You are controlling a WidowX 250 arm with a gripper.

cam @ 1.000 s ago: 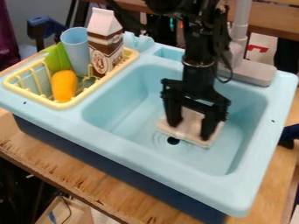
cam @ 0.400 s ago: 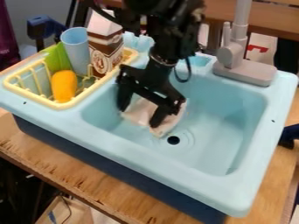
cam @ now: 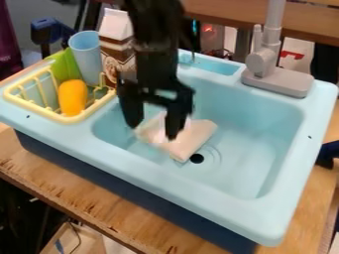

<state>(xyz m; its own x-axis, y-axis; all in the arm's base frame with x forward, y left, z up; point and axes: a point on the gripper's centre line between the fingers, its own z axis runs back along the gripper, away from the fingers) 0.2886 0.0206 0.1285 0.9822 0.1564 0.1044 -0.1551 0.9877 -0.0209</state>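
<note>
The black gripper [cam: 153,128] hangs over the left part of the light blue sink basin [cam: 248,158], its two fingers spread wide apart. Behind and below the fingertips, a pale beige cloth or sponge [cam: 192,139] lies on the basin floor, just left of and behind the dark drain hole [cam: 197,158]. Whether the fingertips touch it, I cannot tell. Nothing is seen held between the fingers.
Left of the basin, a yellow rack [cam: 67,119] holds an orange item [cam: 72,97], a green item [cam: 64,66], a blue cup [cam: 86,52] and a brown-and-white carton [cam: 116,43], partly behind the arm. A grey faucet [cam: 277,79] stands at the back right.
The gripper has moved left from the basin's middle. The beige piece has shifted left from in front of the faucet, and now shows more clearly beyond the fingers.
</note>
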